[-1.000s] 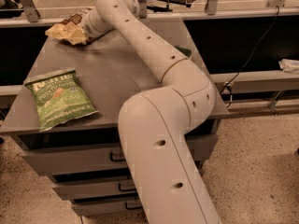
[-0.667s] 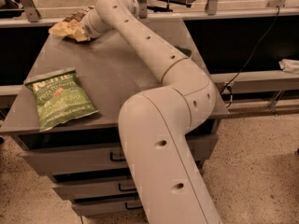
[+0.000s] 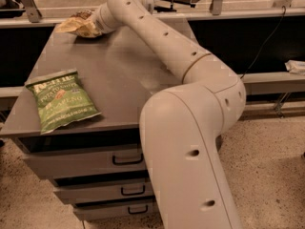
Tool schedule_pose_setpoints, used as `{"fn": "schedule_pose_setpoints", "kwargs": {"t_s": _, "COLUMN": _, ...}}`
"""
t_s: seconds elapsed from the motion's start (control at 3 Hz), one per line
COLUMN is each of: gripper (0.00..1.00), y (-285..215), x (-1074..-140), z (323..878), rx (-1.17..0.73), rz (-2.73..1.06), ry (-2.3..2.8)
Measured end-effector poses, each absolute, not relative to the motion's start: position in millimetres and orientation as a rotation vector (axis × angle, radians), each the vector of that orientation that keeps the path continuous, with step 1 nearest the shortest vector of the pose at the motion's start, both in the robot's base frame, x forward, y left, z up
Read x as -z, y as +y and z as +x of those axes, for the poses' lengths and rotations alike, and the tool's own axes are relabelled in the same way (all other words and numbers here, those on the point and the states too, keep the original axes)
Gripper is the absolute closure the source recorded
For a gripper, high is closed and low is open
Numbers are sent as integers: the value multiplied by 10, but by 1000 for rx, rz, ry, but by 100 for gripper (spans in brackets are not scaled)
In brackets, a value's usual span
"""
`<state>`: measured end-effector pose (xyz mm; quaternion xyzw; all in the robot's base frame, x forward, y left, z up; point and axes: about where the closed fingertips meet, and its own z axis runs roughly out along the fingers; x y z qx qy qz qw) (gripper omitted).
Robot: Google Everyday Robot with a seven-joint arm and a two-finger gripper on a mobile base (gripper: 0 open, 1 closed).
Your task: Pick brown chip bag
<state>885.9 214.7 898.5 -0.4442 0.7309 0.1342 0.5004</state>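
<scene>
The brown chip bag [image 3: 76, 26] is at the far left corner of the grey cabinet top [image 3: 119, 70], its pale tan end sticking out to the left. My gripper [image 3: 94, 25] is at the end of the long white arm [image 3: 162, 42] and is closed on the bag's right side. The bag hides the fingertips. The bag looks raised a little off the surface, its top above the table's far edge. The green chip bag [image 3: 61, 99] lies flat near the front left edge, well away from the gripper.
The grey cabinet has drawers with dark handles [image 3: 127, 159] below its front edge. A metal rail [image 3: 248, 14] runs behind the cabinet. My arm's elbow and base link [image 3: 190, 142] fill the right foreground. Speckled floor [image 3: 271, 175] lies to the right.
The gripper and the brown chip bag have moved together slightly up and to the right. The green bag has not moved.
</scene>
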Motion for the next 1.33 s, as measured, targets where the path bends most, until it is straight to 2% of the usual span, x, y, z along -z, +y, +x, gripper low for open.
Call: {"fn": "schedule_pose_setpoints", "kwargs": {"t_s": 1.33, "gripper": 100, "y": 499, "x": -10521, "z": 8236, "rx": -355, "rz": -982, "ry": 1395}}
